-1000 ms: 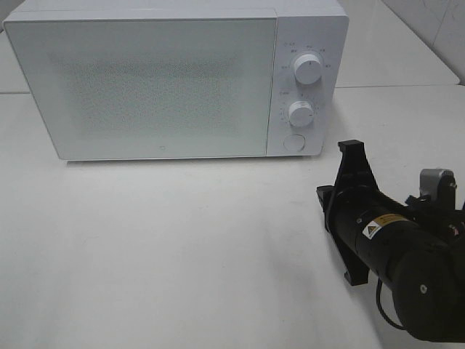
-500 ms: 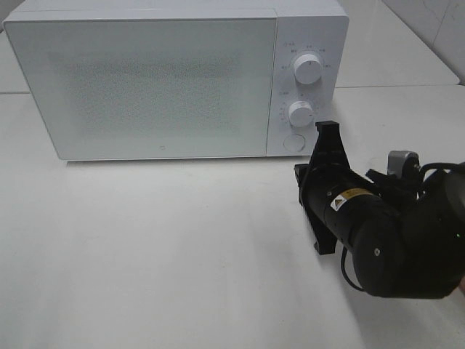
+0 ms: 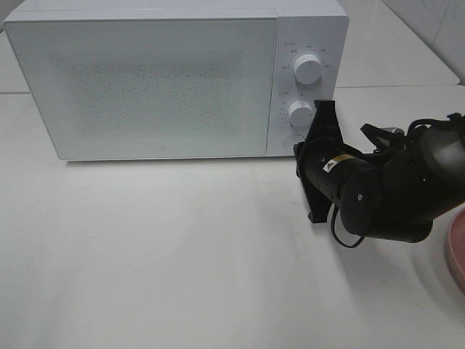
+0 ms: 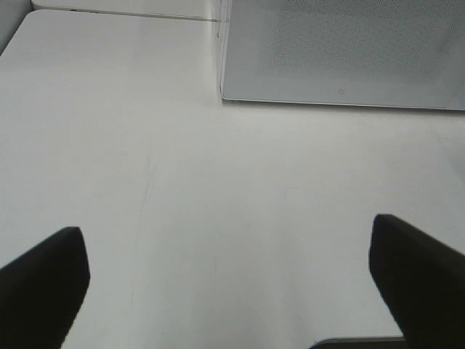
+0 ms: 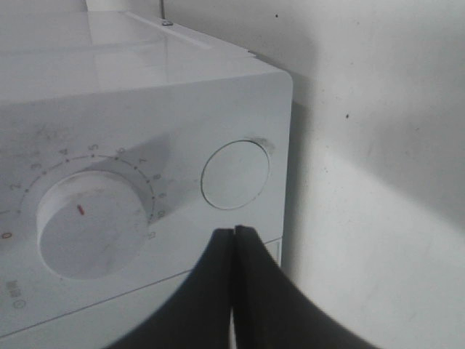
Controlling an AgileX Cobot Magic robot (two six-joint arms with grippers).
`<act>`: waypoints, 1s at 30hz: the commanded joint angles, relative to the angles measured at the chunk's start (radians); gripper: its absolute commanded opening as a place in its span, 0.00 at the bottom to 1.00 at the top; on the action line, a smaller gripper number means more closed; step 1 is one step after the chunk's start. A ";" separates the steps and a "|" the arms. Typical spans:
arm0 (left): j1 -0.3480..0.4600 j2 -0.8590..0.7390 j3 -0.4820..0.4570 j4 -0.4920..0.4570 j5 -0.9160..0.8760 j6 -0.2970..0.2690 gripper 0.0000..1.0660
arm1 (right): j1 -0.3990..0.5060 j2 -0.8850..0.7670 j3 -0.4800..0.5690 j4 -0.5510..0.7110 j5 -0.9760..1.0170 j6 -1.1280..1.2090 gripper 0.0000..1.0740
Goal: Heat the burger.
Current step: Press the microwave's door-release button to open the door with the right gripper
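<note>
The right gripper [image 3: 323,120] has swung in across the white table [image 3: 182,254] to the microwave [image 3: 145,87]. Its fingers are pressed together, just short of the round door button [image 5: 235,175]. A pink plate [image 3: 458,251] lies in front of its arm, contents cut off. The left gripper [image 4: 225,231] is spread wide, empty. The burger is out of sight.

Hi/wrist cams, microwave [image 3: 145,87] shared

Bright, even light; soft shadows; slight blur

Lab kitchen setup w/ microwave [image 3: 145,80]
</note>
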 commanded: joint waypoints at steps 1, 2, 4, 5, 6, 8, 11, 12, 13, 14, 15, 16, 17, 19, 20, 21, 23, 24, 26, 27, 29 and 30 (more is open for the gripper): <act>-0.001 -0.015 0.002 -0.002 -0.015 -0.001 0.94 | -0.013 0.013 -0.032 -0.018 0.012 0.006 0.00; -0.001 -0.015 0.002 -0.002 -0.015 -0.001 0.94 | -0.020 0.023 -0.050 -0.020 0.025 0.005 0.00; -0.001 -0.015 0.002 -0.002 -0.015 -0.001 0.94 | -0.028 0.027 -0.060 -0.018 0.031 0.006 0.00; -0.001 -0.015 0.002 -0.002 -0.015 -0.001 0.94 | -0.039 0.036 -0.077 -0.024 0.037 0.006 0.00; -0.001 -0.015 0.002 -0.002 -0.015 -0.001 0.94 | -0.039 0.050 -0.095 -0.024 0.038 0.006 0.00; -0.001 -0.015 0.002 -0.002 -0.015 -0.001 0.94 | -0.039 0.058 -0.104 -0.023 0.039 0.006 0.00; -0.001 -0.015 0.002 -0.002 -0.015 -0.001 0.94 | -0.039 0.087 -0.137 -0.024 0.065 0.013 0.00; -0.001 -0.015 0.002 -0.002 -0.015 -0.001 0.94 | -0.039 0.087 -0.137 -0.024 0.065 0.013 0.00; -0.001 -0.015 0.002 -0.002 -0.015 -0.001 0.94 | -0.039 0.095 -0.145 -0.023 0.065 0.014 0.00; -0.001 -0.015 0.002 -0.002 -0.015 -0.001 0.94 | -0.039 0.095 -0.145 -0.023 0.065 0.014 0.00; -0.001 -0.015 0.002 -0.002 -0.015 -0.001 0.94 | -0.039 0.104 -0.158 -0.013 0.063 0.015 0.00; -0.001 -0.015 0.002 -0.002 -0.015 -0.001 0.94 | -0.052 0.105 -0.166 -0.012 0.066 0.011 0.00; -0.001 -0.015 0.002 -0.002 -0.015 -0.001 0.94 | -0.052 0.105 -0.166 -0.012 0.066 0.011 0.00; -0.001 -0.015 0.002 -0.002 -0.015 -0.001 0.94 | -0.052 0.105 -0.166 -0.011 0.066 0.001 0.00; -0.001 -0.015 0.002 -0.002 -0.015 -0.001 0.94 | -0.063 0.105 -0.166 -0.005 0.061 -0.005 0.00; -0.001 -0.015 0.002 -0.002 -0.015 -0.001 0.94 | -0.074 0.105 -0.166 -0.007 0.065 -0.006 0.00; -0.001 -0.015 0.002 -0.002 -0.015 -0.001 0.94 | -0.074 0.105 -0.166 -0.009 0.065 -0.006 0.00; -0.001 -0.015 0.002 -0.002 -0.015 -0.001 0.94 | -0.074 0.105 -0.166 -0.009 0.065 -0.006 0.00; -0.001 -0.015 0.002 -0.002 -0.015 -0.001 0.94 | -0.074 0.105 -0.167 -0.009 0.064 -0.006 0.00; -0.001 -0.015 0.002 -0.002 -0.015 -0.001 0.94 | -0.074 0.105 -0.167 -0.009 0.064 -0.006 0.00; -0.001 -0.015 0.002 -0.002 -0.015 -0.001 0.94 | -0.074 0.105 -0.167 -0.008 0.064 -0.006 0.00; -0.001 -0.015 0.002 -0.002 -0.015 -0.001 0.94 | -0.074 0.105 -0.167 -0.008 0.064 -0.006 0.00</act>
